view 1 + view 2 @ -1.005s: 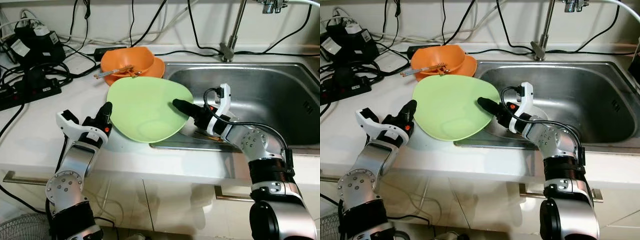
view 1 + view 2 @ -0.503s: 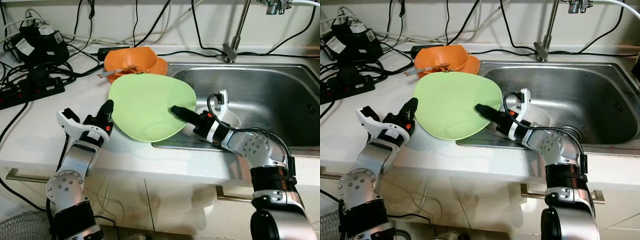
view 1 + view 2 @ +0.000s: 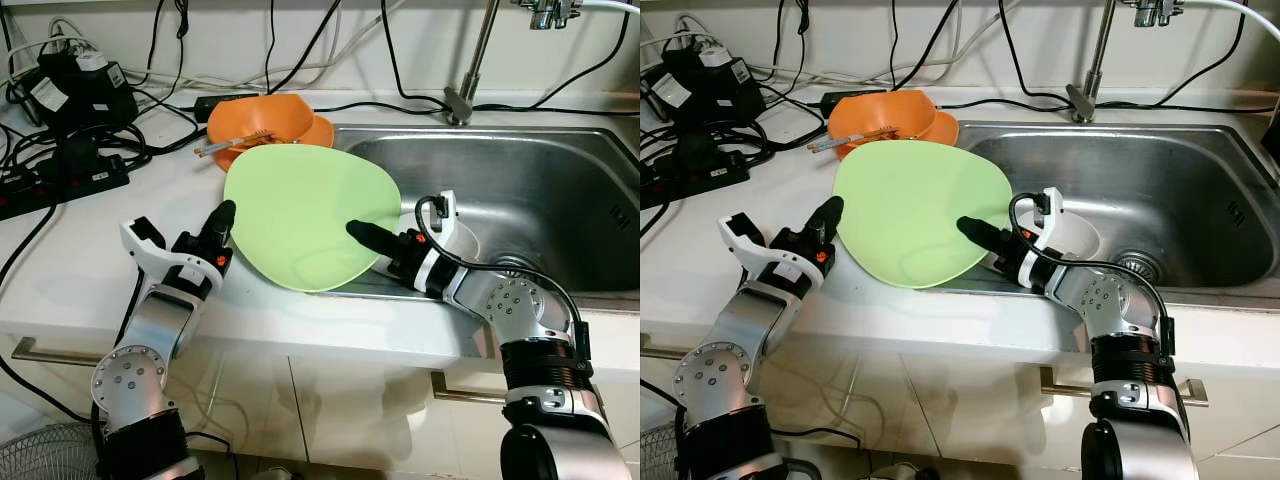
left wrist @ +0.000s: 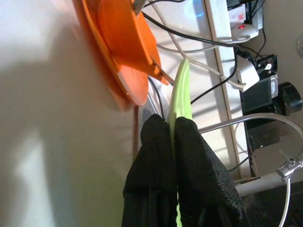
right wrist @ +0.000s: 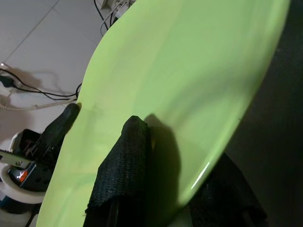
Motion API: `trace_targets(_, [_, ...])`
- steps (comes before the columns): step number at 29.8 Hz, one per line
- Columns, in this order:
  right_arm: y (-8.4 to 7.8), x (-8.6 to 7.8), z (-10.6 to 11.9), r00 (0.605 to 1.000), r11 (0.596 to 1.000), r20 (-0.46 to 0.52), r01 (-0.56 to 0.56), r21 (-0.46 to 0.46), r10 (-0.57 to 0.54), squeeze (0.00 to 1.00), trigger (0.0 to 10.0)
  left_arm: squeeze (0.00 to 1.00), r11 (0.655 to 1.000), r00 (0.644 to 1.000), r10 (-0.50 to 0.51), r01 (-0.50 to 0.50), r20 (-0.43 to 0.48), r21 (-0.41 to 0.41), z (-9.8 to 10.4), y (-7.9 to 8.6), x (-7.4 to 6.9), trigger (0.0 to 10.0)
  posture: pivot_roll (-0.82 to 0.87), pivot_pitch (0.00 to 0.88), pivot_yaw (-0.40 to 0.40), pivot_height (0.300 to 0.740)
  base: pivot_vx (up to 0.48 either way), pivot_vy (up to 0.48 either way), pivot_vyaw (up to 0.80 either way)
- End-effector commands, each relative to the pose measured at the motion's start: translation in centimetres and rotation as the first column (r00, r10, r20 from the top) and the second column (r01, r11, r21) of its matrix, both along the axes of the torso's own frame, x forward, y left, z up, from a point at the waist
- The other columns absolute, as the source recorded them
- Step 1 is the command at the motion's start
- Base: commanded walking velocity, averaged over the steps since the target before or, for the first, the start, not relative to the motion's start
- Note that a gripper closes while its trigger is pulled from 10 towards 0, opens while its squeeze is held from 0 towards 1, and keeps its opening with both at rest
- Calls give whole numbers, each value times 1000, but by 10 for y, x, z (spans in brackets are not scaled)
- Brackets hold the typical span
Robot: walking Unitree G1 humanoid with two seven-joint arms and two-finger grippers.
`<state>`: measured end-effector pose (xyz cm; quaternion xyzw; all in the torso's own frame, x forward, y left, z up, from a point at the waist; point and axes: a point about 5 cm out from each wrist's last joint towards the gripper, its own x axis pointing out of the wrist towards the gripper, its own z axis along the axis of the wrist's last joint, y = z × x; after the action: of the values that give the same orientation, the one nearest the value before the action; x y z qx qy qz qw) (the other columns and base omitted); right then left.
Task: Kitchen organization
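Note:
A large green plate (image 3: 300, 215) is held tilted over the counter edge beside the sink (image 3: 540, 170). My left gripper (image 3: 222, 218) is shut on its left rim; in the left wrist view the two black fingers (image 4: 154, 161) pinch the thin green plate rim (image 4: 182, 85). My right gripper (image 3: 365, 238) is shut on the plate's right side, with one finger (image 5: 123, 165) on top of the plate (image 5: 180, 71) and the other beneath. An orange bowl (image 3: 262, 120) holding a utensil sits on an orange plate just behind.
A white bowl (image 3: 458, 238) lies in the steel sink under my right wrist. The faucet (image 3: 465, 80) rises at the back. Power strips, adapters and tangled cables (image 3: 60, 150) cover the counter's back left. The white counter (image 3: 60, 270) runs along the front.
The green plate has shifted a little right toward the sink, carried by both grippers. My right wrist has dropped lower over the sink's front edge.

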<state>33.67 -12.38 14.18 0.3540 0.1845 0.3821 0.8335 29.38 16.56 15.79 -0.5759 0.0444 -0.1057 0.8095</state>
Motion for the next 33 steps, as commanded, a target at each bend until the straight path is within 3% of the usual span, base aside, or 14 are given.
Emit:
trace_targets(1, [8, -1, -1, 1000, 1000, 2, -18, -14, 18, 0, 0, 0, 998, 997, -69, 70, 47, -10, 10, -14, 1, 0, -12, 0, 91, 740, 0, 0, 0])
trace_targets(8, [4, 1, -2, 1000, 1000, -5, 5, -21, -5, 0, 0, 0, 997, 997, -67, 67, 22, 29, 5, -13, 2, 157, -17, 0, 89, 740, 0, 0, 0])
trace_targets(9, [3, 1, -2, 1000, 1000, -7, 12, -21, -12, 0, 0, 1000, 997, 998, -68, 67, 12, 49, 3, -13, 2, 5961, -18, 0, 89, 740, 0, 0, 0])
trace_targets(10, [3, 2, -2, 1000, 1000, -8, 15, -22, -15, 0, 0, 1000, 995, 997, -75, 75, 7, 59, 3, -14, 2, 8039, -18, 0, 89, 740, 0, 0, 0])
trace_targets(11, [2, 2, -2, 1000, 1000, -8, 16, -22, -17, 0, 0, 1000, 995, 997, -81, 80, 5, 64, 2, -14, 2, 8039, -18, 0, 89, 740, 0, 0, 0])
trace_targets(12, [2, 2, -2, 1000, 1000, -8, 19, -23, -19, 0, 0, 1000, 994, 996, -93, 93, 9, 64, 2, -16, 1, 10000, -18, 0, 89, 740, 0, 0, 0])
trace_targets(15, [1, 3, -2, 1000, 999, -9, 26, -25, -26, 0, 0, 1000, 992, 994, -108, 106, 11, 74, 2, -18, 0, 10000, -18, 0, 89, 740, 0, 0, 0])
trace_targets(26, [-13, 7, -3, 997, 996, -1, 71, -48, -71, 0, 0, 1000, 961, 990, -143, 135, 15, 241, 0, -21, -3, 10000, -18, 0, 89, 740, 0, 0, 0])
trace_targets(33, [-26, 12, -4, 991, 988, -1, 132, -74, -133, 0, 0, 1000, 949, 990, -138, 127, 20, 289, 1, -20, -2, 10000, -18, 0, 91, 740, 0, 0, 0])
